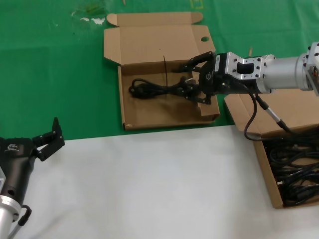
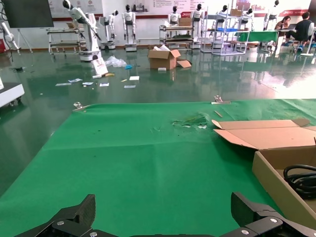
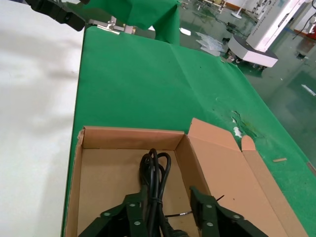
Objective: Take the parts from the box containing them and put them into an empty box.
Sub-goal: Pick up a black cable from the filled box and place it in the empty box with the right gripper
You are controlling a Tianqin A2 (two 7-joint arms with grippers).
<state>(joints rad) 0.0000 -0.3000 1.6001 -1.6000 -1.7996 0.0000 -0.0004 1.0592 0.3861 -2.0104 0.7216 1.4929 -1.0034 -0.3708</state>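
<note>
A: While the right gripper (image 1: pixel 195 79) straddles the coiled black power cord (image 1: pixel 157 89) inside the shallow brown cardboard box with a punched hole (image 1: pixel 130 102), are its jaws clamped?

B: They sit either side of the cord; whether they pinch it, I cannot tell. If they lift while still caught on it, the bundle could drag out.

A: Hidden?

B: The plug end, under the fingers. Beside that box, the plain brown box (image 1: pixel 266 172) holds more cords, cut off. The left gripper (image 1: pixel 47 139) idles open nearby.
</note>
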